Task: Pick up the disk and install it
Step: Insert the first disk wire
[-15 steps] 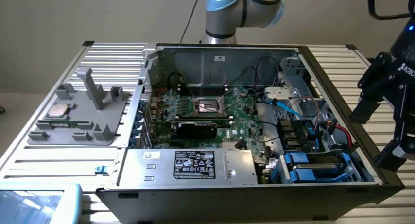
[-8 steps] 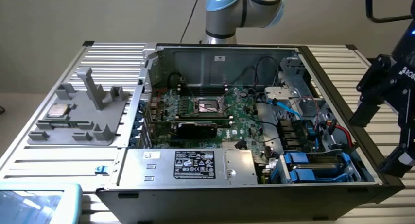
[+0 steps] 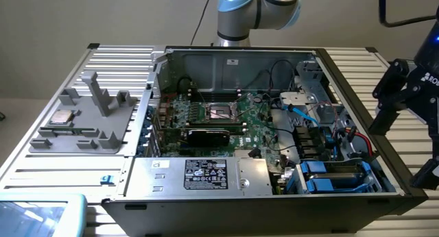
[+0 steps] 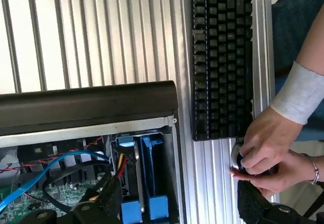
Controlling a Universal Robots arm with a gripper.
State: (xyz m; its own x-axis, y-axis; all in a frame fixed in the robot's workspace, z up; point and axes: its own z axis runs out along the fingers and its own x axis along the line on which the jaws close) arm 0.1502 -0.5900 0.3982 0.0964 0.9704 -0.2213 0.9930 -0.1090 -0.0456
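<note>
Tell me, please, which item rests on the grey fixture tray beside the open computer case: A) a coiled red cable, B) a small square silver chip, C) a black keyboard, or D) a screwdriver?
B: a small square silver chip lies on the grey fixture tray, which sits at the exterior view's left of the open computer case.

The exterior view looks steeply down from high up and well back, taking in the whole open computer case (image 3: 260, 214) and the slatted surface (image 3: 41, 170) around it. The wrist view faces straight down from close above. Both share the case's corner holding the blue drive bay (image 3: 332, 178).
</note>
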